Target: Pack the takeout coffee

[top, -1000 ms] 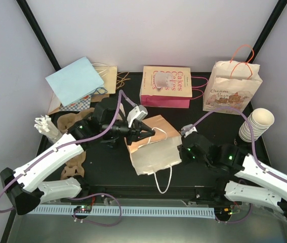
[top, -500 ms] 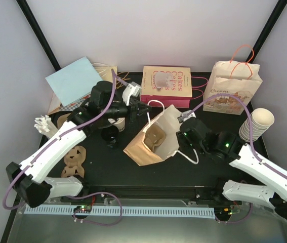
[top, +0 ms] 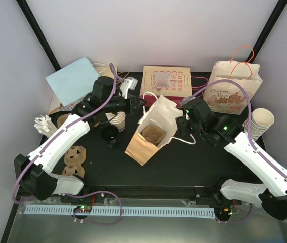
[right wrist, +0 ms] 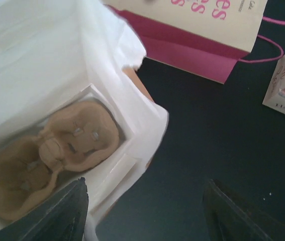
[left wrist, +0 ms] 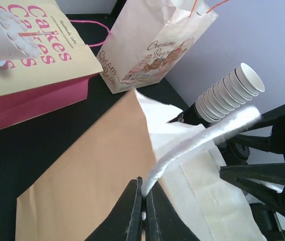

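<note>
Your left arm point(top: 65, 139) reaches from lower left to upper centre; your right arm point(top: 254, 157) angles in from lower right. Between them the paper bag point(top: 164, 115) stands open at centre, a pulp carrier point(top: 152, 134) inside. The left gripper point(left wrist: 143, 206) pinches the bag's white handle point(left wrist: 202, 138) — the right gripper point(right wrist: 145, 183) hangs spread wide, empty, just right of the bag. The takeout cup point(top: 119, 120) and black lid point(top: 109, 133) sit left of the bag.
</note>
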`<state>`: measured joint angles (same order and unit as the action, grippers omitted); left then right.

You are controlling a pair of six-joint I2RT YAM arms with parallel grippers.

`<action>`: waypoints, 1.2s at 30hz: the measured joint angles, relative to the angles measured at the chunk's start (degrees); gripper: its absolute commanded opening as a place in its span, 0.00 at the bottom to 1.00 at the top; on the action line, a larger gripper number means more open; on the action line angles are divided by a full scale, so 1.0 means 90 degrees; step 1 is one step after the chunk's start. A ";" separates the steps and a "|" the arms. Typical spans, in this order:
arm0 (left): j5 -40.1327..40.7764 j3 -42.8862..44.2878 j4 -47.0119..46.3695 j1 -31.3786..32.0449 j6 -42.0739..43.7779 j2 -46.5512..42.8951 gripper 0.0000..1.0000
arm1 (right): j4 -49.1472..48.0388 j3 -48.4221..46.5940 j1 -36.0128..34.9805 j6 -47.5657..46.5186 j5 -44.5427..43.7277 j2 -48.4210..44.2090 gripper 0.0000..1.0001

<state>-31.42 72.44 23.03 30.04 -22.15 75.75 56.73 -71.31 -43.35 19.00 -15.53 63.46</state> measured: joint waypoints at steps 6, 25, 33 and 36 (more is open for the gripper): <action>0.0027 -0.0007 -0.0017 -0.0039 -0.0022 -0.0058 0.01 | 0.0138 -0.0478 0.0039 0.0117 -0.0134 0.0330 0.64; 0.0019 -0.0104 -0.0095 -0.0051 -0.0070 -0.0425 0.02 | 0.1447 -0.2183 0.0078 0.2470 -0.0260 0.1906 0.46; 0.0019 -0.0185 -0.0097 -0.0053 -0.0070 -0.0454 0.06 | 0.1443 -0.2166 0.0078 0.2994 -0.0136 0.1921 0.29; 0.0019 -0.0187 -0.0100 -0.0058 -0.0070 -0.0491 0.14 | 0.1406 -0.2101 0.0078 0.3075 -0.0080 0.1921 0.08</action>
<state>-31.24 70.76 22.13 29.52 -22.79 71.33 69.38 -90.21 -42.65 46.68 -16.25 80.75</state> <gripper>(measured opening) 0.067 0.268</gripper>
